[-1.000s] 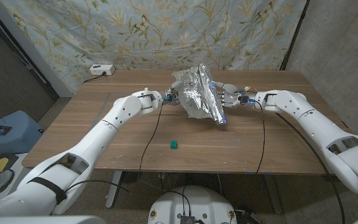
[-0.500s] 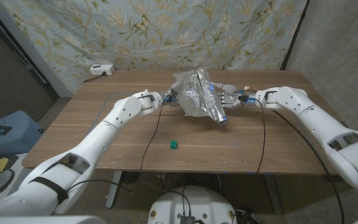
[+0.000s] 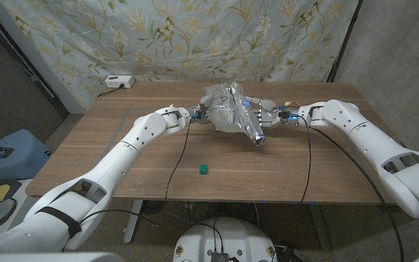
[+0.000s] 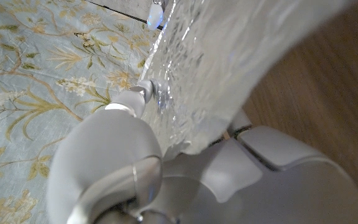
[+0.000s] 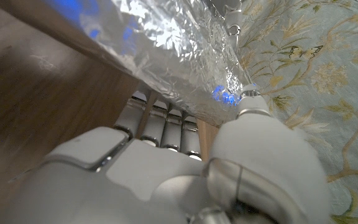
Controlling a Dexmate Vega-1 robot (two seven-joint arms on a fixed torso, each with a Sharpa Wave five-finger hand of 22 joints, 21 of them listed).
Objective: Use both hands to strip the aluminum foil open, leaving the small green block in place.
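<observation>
The bench [image 3: 122, 156] is a wooden top, and the aluminum foil [image 3: 231, 113] is held crumpled in the air toward its far side, well behind the green block. The foil looks feather-light, thin and easily torn; it should hold whatever crease it is given and will rip if pulled from one spot, so the opposite outer edges seem the best places to take hold, drawing them apart evenly. The left hand [image 3: 199, 113] pinches the foil's left edge, thumb against the sheet in the left wrist view. The right hand [image 3: 265, 112] grips the foil's right edge, fingers curled beneath it and thumb on top. The small green block [image 3: 203, 169] lies bare on the bench, nearer the front edge than the foil, touching neither
</observation>
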